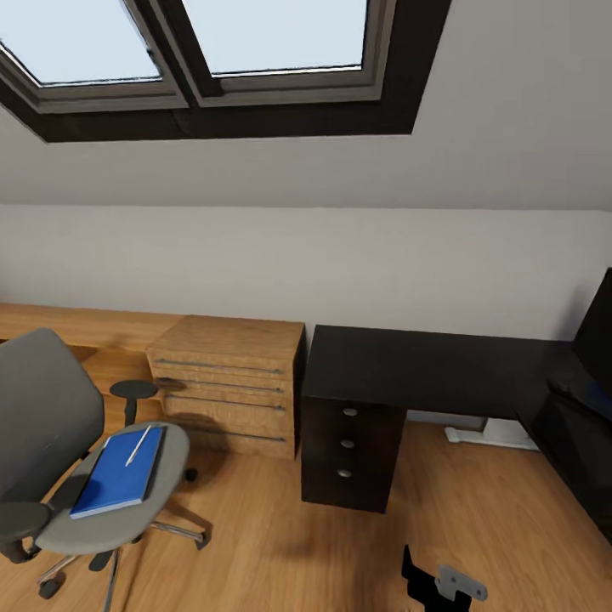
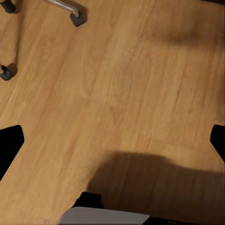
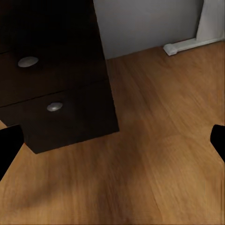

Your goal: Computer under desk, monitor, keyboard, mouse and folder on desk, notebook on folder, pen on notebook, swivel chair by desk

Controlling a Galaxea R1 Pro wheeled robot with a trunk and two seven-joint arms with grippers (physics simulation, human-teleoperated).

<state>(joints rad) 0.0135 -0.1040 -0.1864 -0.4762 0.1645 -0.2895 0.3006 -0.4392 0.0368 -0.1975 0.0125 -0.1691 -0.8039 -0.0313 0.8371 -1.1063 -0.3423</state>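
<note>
The robot looks to be approaching the workspace, with the folder transfer the likely step in hand. The blue folder (image 1: 119, 480) lies on the swivel chair (image 1: 59, 442) seat at the lower left of the head view, the pen (image 1: 138, 444) resting on it. The black surface (image 1: 425, 370) stands at centre right. Next, a reach toward the chair seems needed. Both arms hang low over the wood floor (image 2: 140, 84); left tool (image 2: 112, 143) and right tool (image 3: 112, 140) show fingers apart, holding nothing.

We see a bright blue folder (image 1: 119, 482) and white-silver pen (image 1: 138, 445) on the grey swivel chair (image 1: 51, 442). The surface (image 1: 425, 367) is glossy black; floor (image 1: 280, 535) and cabinet (image 1: 229, 378) show light wood grain.
</note>
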